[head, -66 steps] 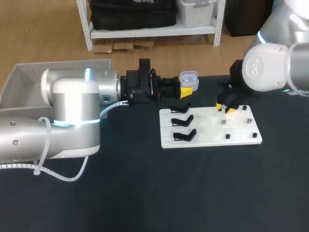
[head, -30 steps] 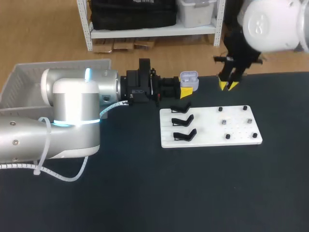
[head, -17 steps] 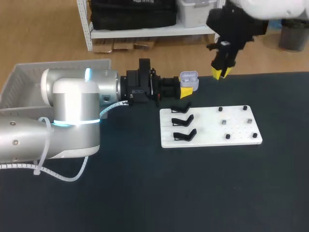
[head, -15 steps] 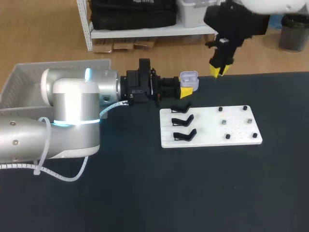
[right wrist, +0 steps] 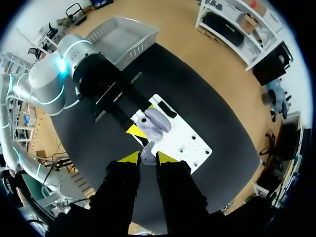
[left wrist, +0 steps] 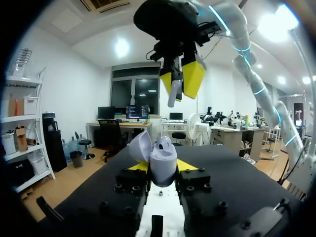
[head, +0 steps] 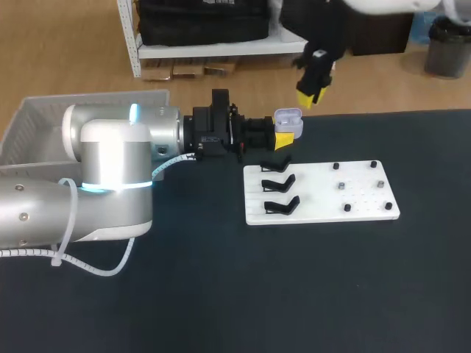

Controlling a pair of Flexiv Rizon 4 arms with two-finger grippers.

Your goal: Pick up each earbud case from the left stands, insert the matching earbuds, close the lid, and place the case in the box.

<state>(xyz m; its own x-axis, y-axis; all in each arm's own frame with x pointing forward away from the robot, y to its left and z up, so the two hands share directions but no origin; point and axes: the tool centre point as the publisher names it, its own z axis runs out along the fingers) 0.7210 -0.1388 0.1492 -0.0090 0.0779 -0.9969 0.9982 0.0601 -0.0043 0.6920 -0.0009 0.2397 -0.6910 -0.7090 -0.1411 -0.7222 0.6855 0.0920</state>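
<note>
Case: smooth, glossy plastic in a pale lilac-white, rounded like a pebble, lid hinged open and tipped back. Held upright near the table's far edge, just beyond the board's stand end. Clamped from two sides by the yellow tips of the left gripper, closed only as far as the case body allows. Earbud: small, white, glossy, with a slim stem pointing down. Pinched between the nearly closed yellow tips of the right gripper, hanging in the air above the open case and clear of it. Board: flat white rectangular plate with rounded corners, lying on the table just in front of the case. Three stands in matt black with a curved cradle shape, in a column along the board's left end. Small dark and grey studs spread over the board's right part. Left arm: brushed silver cylinders with a black wrist block, reaching level from the left, with a white cable looped beside it. Right arm: black wrist section, coming down from the upper right. Table: matt black, even, cloth-like surface. Box: pale grey slatted plastic basket with sloping walls, at the table's far left, behind the left arm.
</note>
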